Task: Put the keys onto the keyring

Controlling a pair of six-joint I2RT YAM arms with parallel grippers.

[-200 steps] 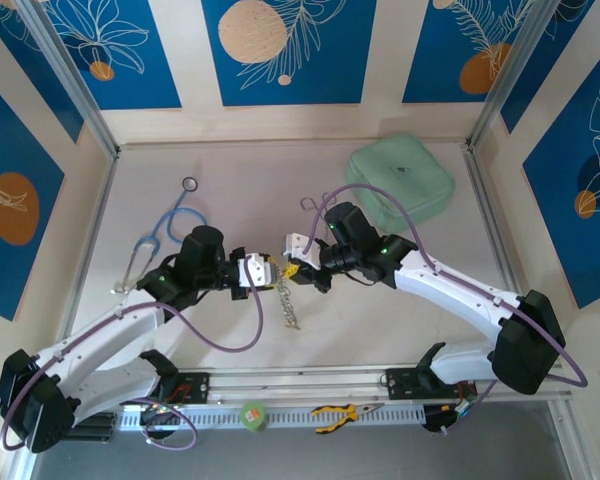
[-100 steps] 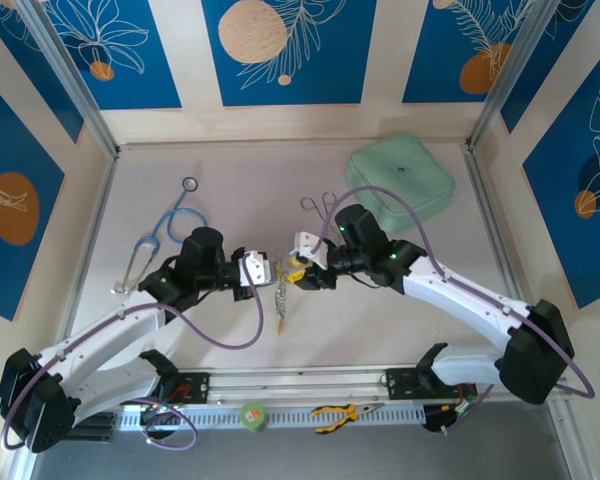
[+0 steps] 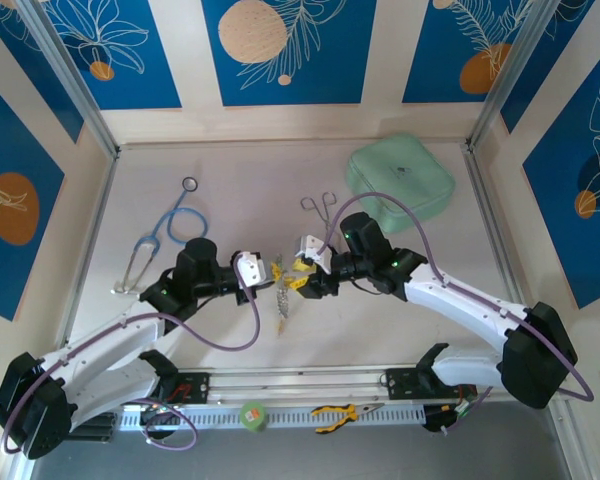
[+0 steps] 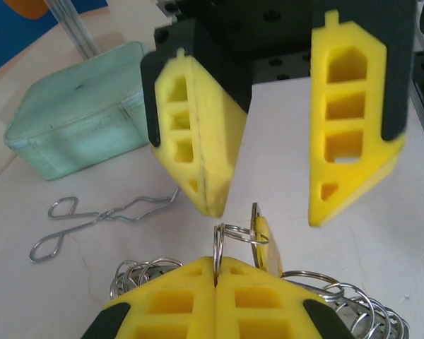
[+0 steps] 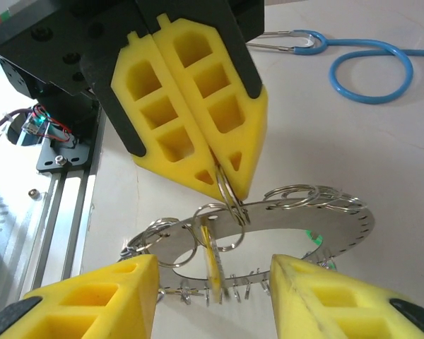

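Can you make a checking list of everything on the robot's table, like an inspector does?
Surface: pale table, no spills seen.
Job's things: keyring between the two arms; yellow key at its rim.
Clutter: forceps, blue stethoscope and mint-green pouch on the table; yellow-handled pliers by the arm bases.
End effectors: left end effector shut on a small ring of the keyring; right end effector open, facing it.
Cables: purple cable looping off each arm.
Surroundings: blue leaf-print panels.
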